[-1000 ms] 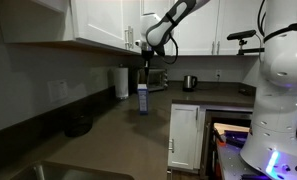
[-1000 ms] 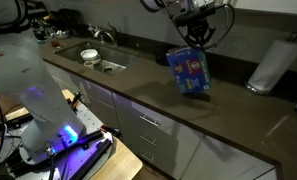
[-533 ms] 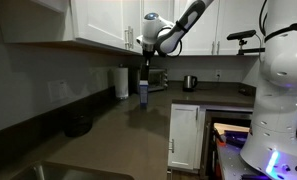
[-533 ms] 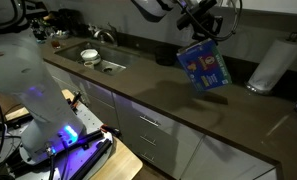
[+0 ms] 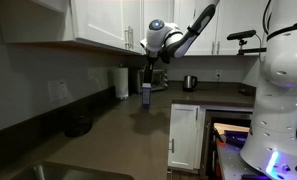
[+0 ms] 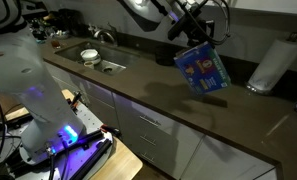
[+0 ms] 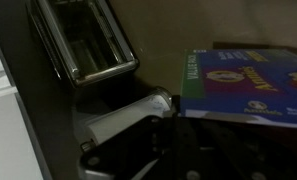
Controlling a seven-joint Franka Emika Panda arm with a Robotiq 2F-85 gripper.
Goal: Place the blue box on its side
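The blue box (image 6: pixel 202 69) hangs tilted in the air above the dark countertop (image 6: pixel 158 95), held at its top by my gripper (image 6: pixel 196 38), which is shut on it. In an exterior view the box (image 5: pixel 146 95) shows as a narrow upright shape under the gripper (image 5: pixel 147 80), near the paper towel roll (image 5: pixel 121 82). In the wrist view the box (image 7: pixel 253 85) fills the right side, its printed face up. The fingers are dark and hard to make out there.
A white paper towel roll (image 6: pixel 271 65) stands at the back of the counter. A toaster (image 7: pixel 83 40) stands close beyond the box. A kettle (image 5: pixel 189 82) stands further along. A sink with a white bowl (image 6: pixel 90 56) lies at the far end.
The box has been raised a little above the counter and carried along it towards the paper towel roll, tilting more. The arm has swung with it.
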